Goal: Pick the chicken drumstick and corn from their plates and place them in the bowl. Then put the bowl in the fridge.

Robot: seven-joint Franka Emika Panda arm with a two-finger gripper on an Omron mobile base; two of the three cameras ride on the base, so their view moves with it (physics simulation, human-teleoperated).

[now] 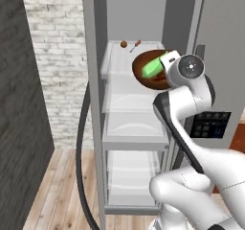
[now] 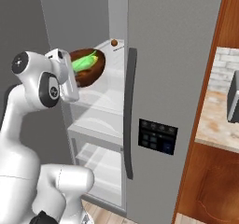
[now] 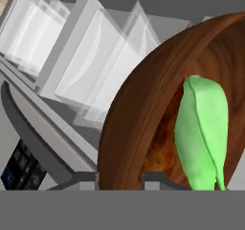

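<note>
Gripper (image 3: 119, 177) nearest, clamped on the rim of the bowl (image 3: 139, 109), one finger each side. Corn (image 3: 203, 133) lies inside at 3 o'clock, drumstick (image 3: 160, 150) beneath it. Bowl hangs over the fridge (image 1: 143, 13) upper shelf (image 1: 127, 87), open shelf room at 10 o'clock; door edge (image 2: 133, 101) close beside.

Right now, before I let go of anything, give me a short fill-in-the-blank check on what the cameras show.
1. The gripper is shut on the rim of the ____.
2. The green corn lies inside the ____.
3. The bowl is held at the fridge whose left door is ____.

Missing words: bowl; bowl; open
</note>
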